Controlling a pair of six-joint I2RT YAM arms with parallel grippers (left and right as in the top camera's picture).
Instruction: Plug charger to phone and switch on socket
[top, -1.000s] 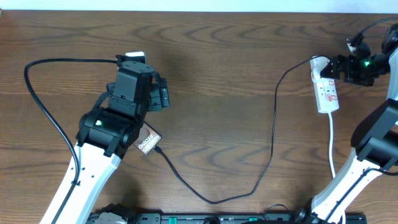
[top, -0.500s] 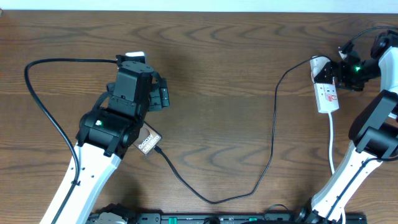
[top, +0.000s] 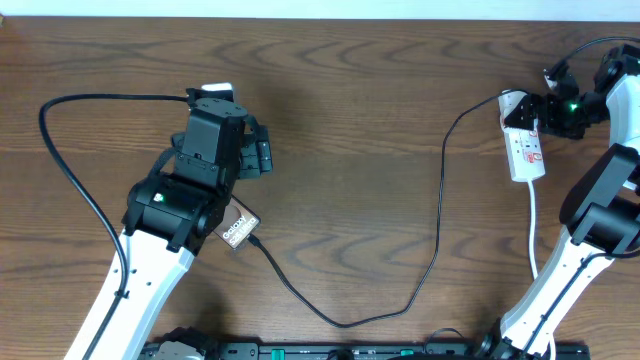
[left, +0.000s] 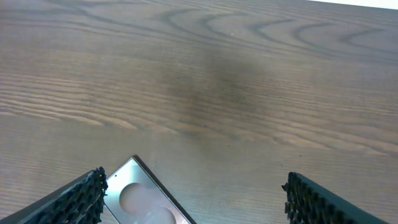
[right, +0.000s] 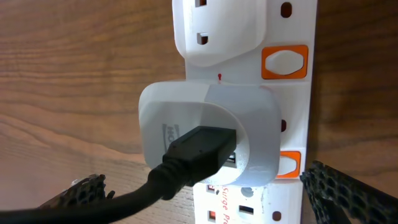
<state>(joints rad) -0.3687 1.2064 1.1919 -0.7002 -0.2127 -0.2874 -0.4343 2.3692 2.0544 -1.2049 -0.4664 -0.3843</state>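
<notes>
In the overhead view the phone (top: 238, 231) lies under my left arm, with only its white label end showing. The charger cable (top: 437, 230) runs from a small plug tip (top: 256, 240) at that end, loops across the table and rises to the socket strip (top: 527, 150). My left gripper (top: 222, 125) is open above the phone; the left wrist view shows its fingers (left: 196, 208) apart over a shiny phone corner (left: 140, 198). My right gripper (top: 545, 110) hovers open over the strip's far end. The right wrist view shows its fingers (right: 211, 205) astride the white adapter (right: 205, 130), with the black plug (right: 199, 146) and orange switches (right: 285, 62).
The strip's white cord (top: 533, 235) trails toward the front past my right arm's base. A black arm cable (top: 60, 150) loops at the far left. A dark rail (top: 350, 350) runs along the table's front edge.
My right gripper has shifted a little left and down, closer over the far end of the socket strip. The left arm, phone and cable have not moved.
</notes>
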